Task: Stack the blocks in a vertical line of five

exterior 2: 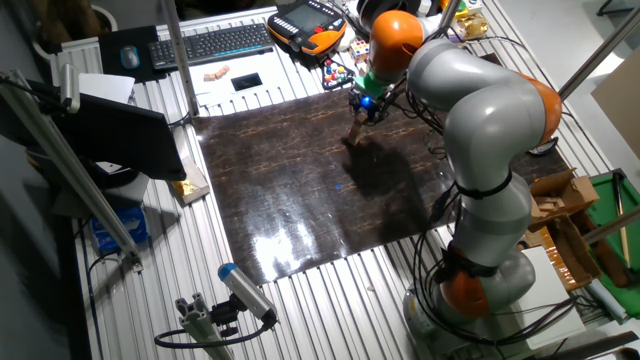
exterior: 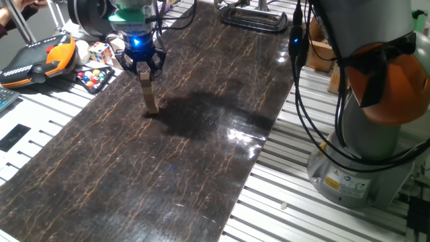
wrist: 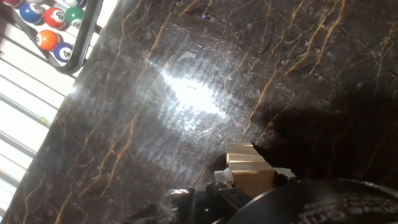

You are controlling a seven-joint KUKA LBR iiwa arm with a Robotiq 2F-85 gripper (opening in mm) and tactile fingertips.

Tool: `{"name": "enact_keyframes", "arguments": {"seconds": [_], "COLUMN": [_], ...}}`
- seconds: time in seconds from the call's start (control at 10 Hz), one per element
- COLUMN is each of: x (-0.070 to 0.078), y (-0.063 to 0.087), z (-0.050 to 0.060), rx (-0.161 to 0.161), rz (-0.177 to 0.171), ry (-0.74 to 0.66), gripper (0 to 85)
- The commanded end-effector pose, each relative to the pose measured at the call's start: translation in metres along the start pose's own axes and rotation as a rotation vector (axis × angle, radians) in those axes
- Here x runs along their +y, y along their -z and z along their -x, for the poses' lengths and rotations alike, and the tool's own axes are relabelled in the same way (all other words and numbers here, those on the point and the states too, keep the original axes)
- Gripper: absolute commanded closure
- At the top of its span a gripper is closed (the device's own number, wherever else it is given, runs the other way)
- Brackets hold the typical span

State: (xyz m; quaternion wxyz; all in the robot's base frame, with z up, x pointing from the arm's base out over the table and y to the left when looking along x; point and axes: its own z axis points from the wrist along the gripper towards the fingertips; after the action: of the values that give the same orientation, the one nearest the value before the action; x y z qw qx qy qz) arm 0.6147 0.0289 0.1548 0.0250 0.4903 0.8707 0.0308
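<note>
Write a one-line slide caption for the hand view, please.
Gripper at a stack of small light-tan wooden cubes on the dark marble-patterned table.

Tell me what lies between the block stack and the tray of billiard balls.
Only bare dark marble mat between the stack and the billiard tray, seen in one fixed view.

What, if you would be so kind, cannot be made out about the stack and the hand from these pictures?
- Block count: the stack of small light-tan wooden cubes blurs together in one fixed view, is tiny in the other, and is cut off by the hand in the hand view.
- Grip: the black two-finger hand sits at the stack's top; how firmly it clamps the top cube is unclear.
- Stack base: hidden in the hand view by the upper cubes.
</note>
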Motion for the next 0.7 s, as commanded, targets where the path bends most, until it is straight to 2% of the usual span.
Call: {"name": "enact_keyframes", "arguments": {"seconds": [0.0, 0.2, 0.6], "x": [0.0001, 0.0004, -0.0002], "y": [-0.0002, -0.0003, -0.0001], "z": [0.0001, 0.0004, 0.0011], "rx": [-0.001, -0.002, -0.006], "rz": [0.002, 0.004, 0.002], "ry": [-0.002, -0.006, -0.01], "gripper": [77.0, 64.7, 53.3]}}
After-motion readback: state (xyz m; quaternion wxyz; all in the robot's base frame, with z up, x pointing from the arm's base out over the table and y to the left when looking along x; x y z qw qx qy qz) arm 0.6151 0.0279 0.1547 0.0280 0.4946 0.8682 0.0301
